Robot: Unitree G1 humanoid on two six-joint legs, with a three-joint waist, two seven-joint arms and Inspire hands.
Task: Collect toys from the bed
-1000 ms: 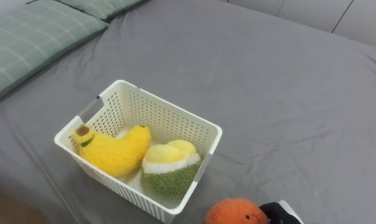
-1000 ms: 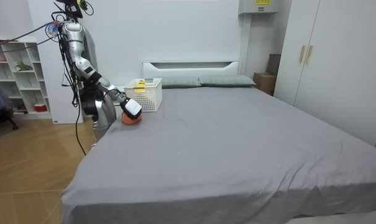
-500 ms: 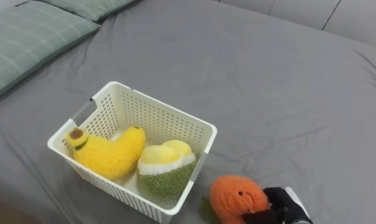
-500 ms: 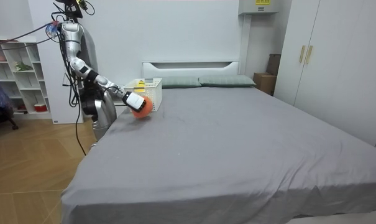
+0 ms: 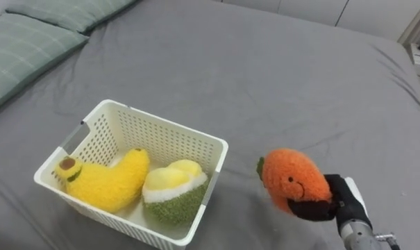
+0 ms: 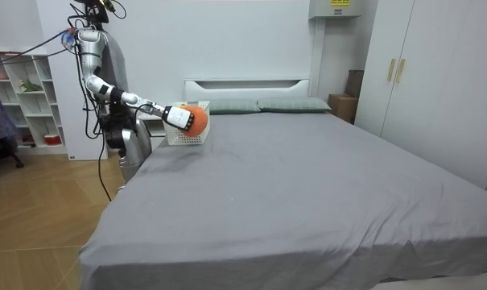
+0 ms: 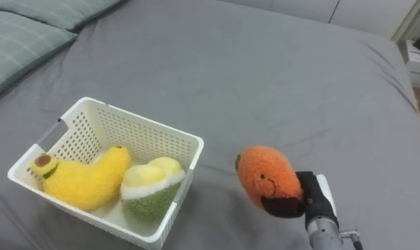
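My right hand (image 5: 332, 200) (image 7: 303, 198) (image 6: 175, 117) is shut on an orange plush toy (image 5: 293, 179) (image 7: 266, 174) (image 6: 195, 119) and holds it in the air above the grey bed, just right of the white basket (image 5: 200, 140) (image 7: 175, 139) (image 6: 186, 135). In the basket lie a yellow plush banana (image 5: 107, 184) (image 7: 81, 180) and a green and yellow plush fruit (image 5: 171, 192) (image 7: 150, 184), side by side. In the room view I stand at the head corner of the bed with my right arm stretched out over it.
The grey sheet (image 5: 265, 76) spreads wide to the right of the basket. Green checked pillows (image 5: 29, 48) lie at the upper left. In the room view a white shelf (image 6: 22, 105) stands behind me and wardrobes (image 6: 436, 80) line the room view's right.
My right hand has lifted the orange toy off the sheet and carried it up beside the basket's right side. The eye views have shifted as my head moved.
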